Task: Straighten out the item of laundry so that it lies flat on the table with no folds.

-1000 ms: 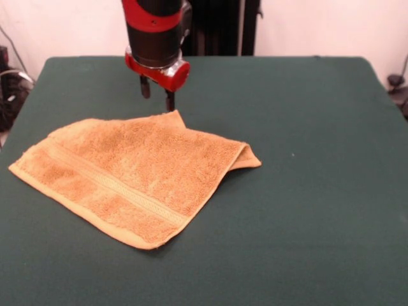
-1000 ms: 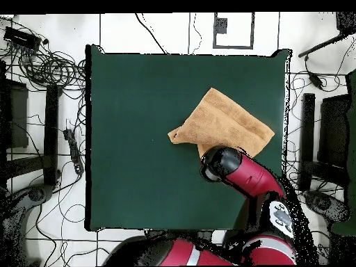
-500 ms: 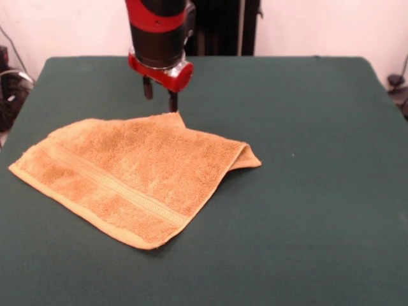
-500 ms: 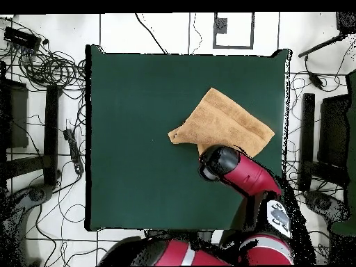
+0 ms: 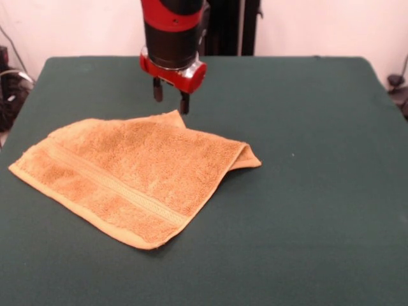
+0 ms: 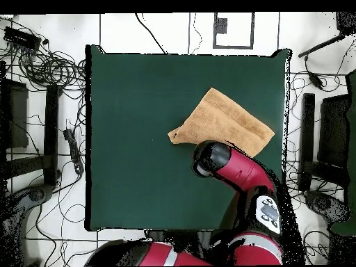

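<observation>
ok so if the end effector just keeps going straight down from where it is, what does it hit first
Most likely the towel's far edge near the raised corner, or the bare green table just behind it. The end effector points straight down with its fingers apart, and depth is hard to judge from these views.

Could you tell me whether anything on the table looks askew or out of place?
Yes: the towel lies askew on the table, with one side doubled under, leaving a folded corner on its right in the front view. Nothing looks spilled or damaged.

The towel [image 5: 131,182] is rough, looped orange-tan terry cloth; the table [image 5: 306,191] wears matt green felt; the arm [image 5: 173,35] looks glossy plastic.
</observation>
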